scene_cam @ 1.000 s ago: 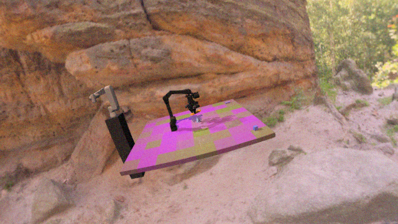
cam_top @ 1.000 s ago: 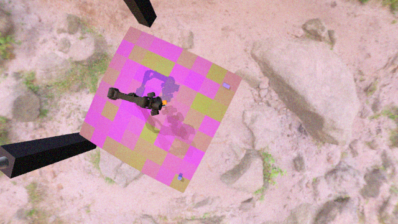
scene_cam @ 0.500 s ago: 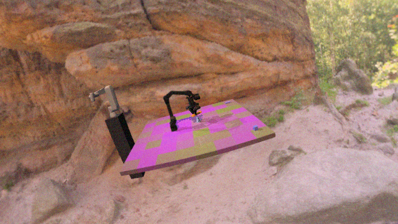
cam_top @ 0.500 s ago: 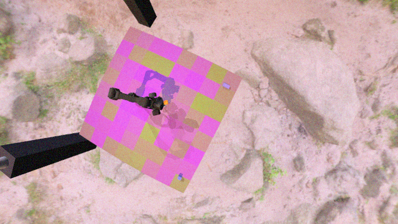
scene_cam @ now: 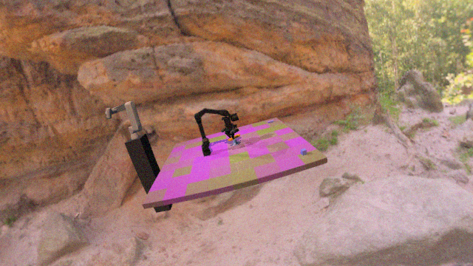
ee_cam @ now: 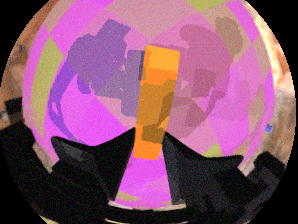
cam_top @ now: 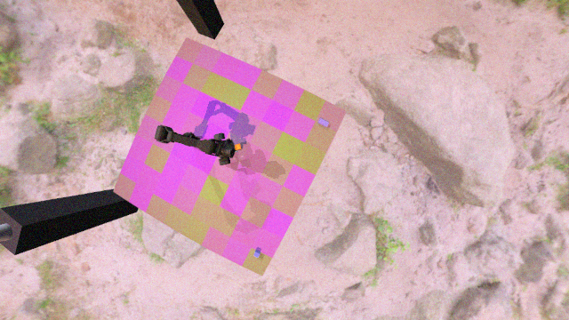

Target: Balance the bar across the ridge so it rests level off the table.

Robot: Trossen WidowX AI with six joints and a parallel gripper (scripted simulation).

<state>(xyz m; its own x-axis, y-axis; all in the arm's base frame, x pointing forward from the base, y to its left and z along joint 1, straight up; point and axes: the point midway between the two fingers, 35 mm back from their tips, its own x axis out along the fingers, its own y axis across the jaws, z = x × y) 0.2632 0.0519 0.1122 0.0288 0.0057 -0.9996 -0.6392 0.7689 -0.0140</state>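
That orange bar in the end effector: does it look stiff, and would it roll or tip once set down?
The orange bar probably is stiff: in the wrist view it juts straight out from the end effector with no sag. Its flat faces and squared edges suggest it would not roll. Being long and narrow, it could well tip off a thin support if placed off-centre; its weight cannot be judged.

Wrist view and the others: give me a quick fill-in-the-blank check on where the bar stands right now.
1. The pincer is shut on the ____ bar.
2. In the wrist view the bar runs away from the camera, between the two dark ____.
3. Two small ____ blocks lie near the table's edges.
4. The arm is ____ in colour.

Missing words: orange; fingers; blue; black
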